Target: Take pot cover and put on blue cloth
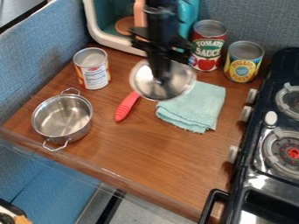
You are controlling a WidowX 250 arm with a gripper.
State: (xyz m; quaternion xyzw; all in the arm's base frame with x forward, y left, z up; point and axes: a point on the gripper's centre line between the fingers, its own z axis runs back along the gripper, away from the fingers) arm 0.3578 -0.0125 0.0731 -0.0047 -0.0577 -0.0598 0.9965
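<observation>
My gripper [161, 79] hangs down at the upper middle of the camera view, over the silver pot cover [175, 86], and is shut on the knob at its centre. The round metal cover looks to be held above the counter, close to level. It overlaps the upper left part of the folded light blue cloth [201, 105] from this angle. Whether cover and cloth touch, I cannot tell.
A metal pot [61, 118] stands at the left. A red handle [126, 107] lies below the cover. Cans stand behind: one at left [92, 72], tomato sauce [206, 48] and another [243, 63]. A black stove [283, 118] borders the right.
</observation>
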